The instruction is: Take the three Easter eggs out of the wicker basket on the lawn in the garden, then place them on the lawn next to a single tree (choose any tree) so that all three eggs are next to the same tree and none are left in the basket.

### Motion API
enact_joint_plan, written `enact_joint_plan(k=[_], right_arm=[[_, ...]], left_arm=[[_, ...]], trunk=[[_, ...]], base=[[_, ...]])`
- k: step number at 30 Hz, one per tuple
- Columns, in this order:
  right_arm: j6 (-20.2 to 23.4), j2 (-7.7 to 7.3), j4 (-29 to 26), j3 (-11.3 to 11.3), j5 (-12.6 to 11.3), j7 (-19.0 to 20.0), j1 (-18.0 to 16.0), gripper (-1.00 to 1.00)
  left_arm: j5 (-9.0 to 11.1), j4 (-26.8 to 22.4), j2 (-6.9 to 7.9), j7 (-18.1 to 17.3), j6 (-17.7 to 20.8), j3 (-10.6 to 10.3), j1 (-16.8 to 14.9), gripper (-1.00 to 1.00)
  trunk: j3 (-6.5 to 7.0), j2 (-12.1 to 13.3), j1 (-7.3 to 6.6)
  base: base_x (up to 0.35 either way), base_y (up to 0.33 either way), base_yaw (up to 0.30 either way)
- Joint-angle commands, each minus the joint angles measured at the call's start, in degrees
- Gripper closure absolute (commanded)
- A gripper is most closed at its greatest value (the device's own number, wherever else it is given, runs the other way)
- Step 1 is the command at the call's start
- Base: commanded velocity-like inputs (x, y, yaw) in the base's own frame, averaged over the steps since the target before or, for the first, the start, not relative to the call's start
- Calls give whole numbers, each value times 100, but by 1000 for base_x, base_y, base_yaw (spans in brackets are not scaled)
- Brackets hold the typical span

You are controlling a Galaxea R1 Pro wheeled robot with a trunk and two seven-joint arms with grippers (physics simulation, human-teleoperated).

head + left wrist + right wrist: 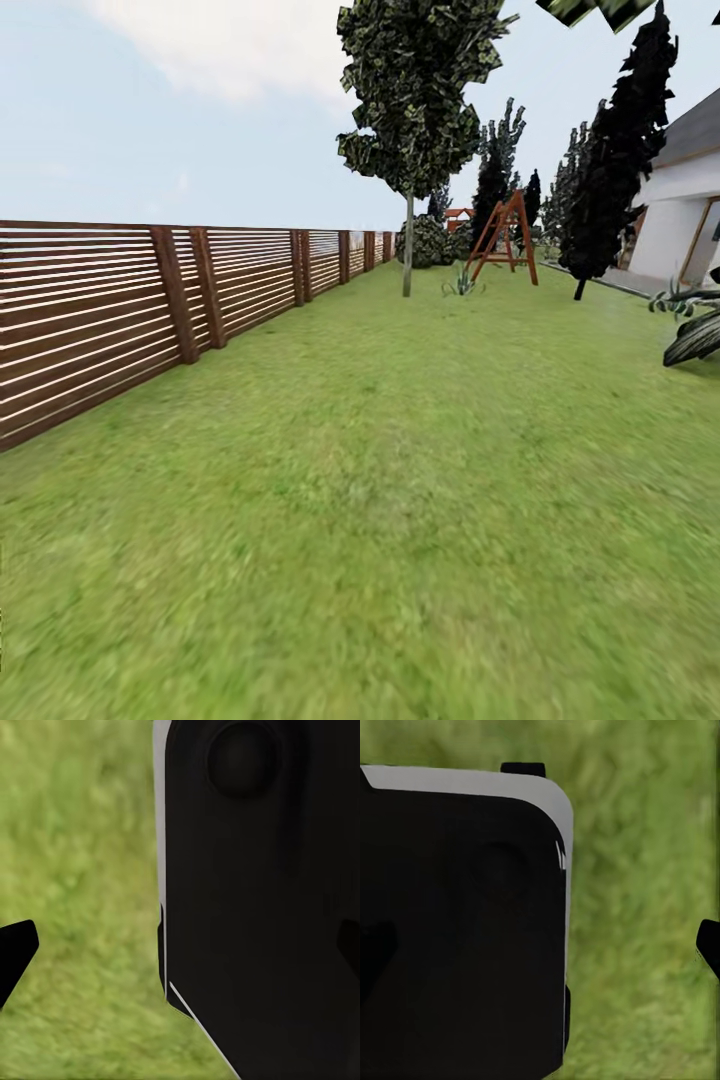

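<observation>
Grass fills the near ground, and the lawn [400, 520] runs green and mottled from right under the head camera all the way back to the far end of the garden. Along the left goes a brown slatted fence [120, 310], narrowing into the distance. Straight ahead, well off, stands the tree [408, 250], slender pale trunk rising out of the grass, dark speckled crown above it. Just beside its foot there's a small spiky plant [462, 284], and a little to the right an orange-red swing frame [503, 240]. Further right a dark, narrow conifer [618, 170] stands in front of the white house [680, 210], and broad dark leaves [697, 335] poke in at the right edge.

Over to the left wrist view: one black fingertip of the left hand [16, 952] over blurred grass, beside a big black body panel (part of the robot). Right wrist view, same story, a fingertip of the right hand [709, 945] at the edge, dark panel alongside. Clenched or released? I cannot tell for either hand.
</observation>
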Motion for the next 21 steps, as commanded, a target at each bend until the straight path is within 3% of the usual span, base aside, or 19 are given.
enact_joint_plan(k=[1, 9, 21], right_arm=[[-3, 1, 3, -2, -11, 1, -3, -100], [1, 0, 3, -7, -28, 1, -3, -100], [1, -1, 3, 9, 24, 1, -3, -100]], left_arm=[[1, -3, 0, 0, 3, 1, 0, -100], [1, -3, 0, 0, 3, 1, 0, -100], [1, -4, 0, 0, 3, 1, 0, -100]], trunk=[[-4, -2, 3], [-4, -2, 3], [-4, -2, 3]], base=[[330, 0, 201], [330, 0, 224], [330, 0, 12]])
